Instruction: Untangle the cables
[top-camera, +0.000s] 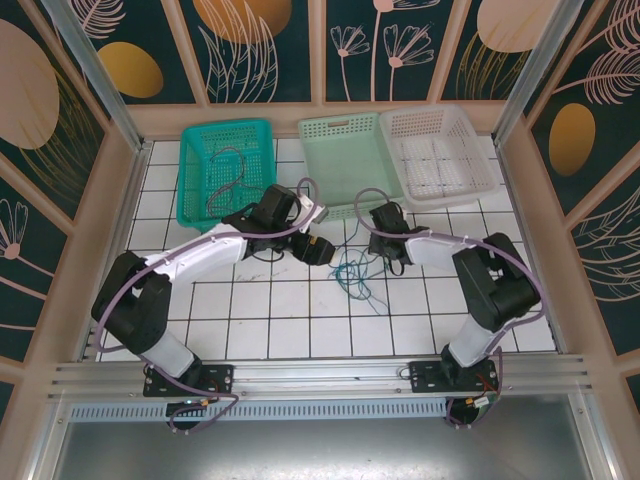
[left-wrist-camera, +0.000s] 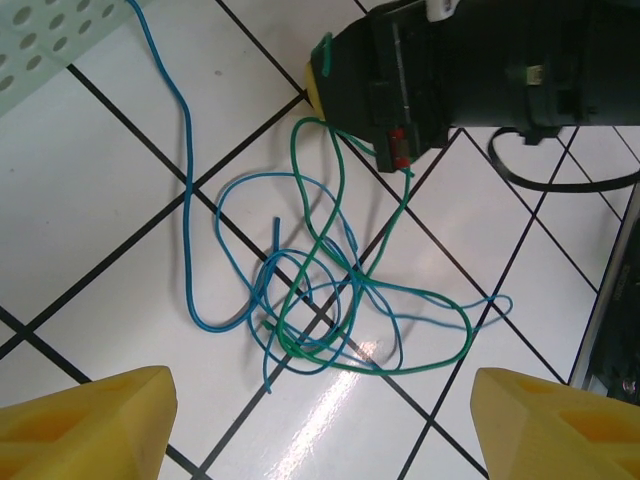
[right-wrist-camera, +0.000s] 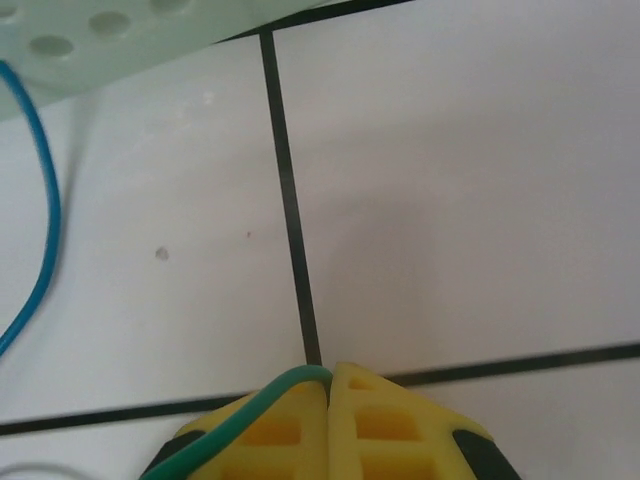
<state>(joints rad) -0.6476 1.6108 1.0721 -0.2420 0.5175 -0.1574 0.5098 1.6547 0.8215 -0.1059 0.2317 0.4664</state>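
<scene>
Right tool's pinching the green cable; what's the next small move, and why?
Probably lower the open left tool onto the blue cable and grip it: the right tool is shut on the green cable, and they intertwine beneath the left tool, so pulling alone would likely drag both.

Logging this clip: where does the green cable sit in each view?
Top external: green cable in the tangle on the tiles, centre.
Left wrist: green cable loops mid-frame, tangled with the blue cable.
Right wrist: bottom centre, green cable entering the shut right pincer.
Shared landmark: the pale green basket.
</scene>
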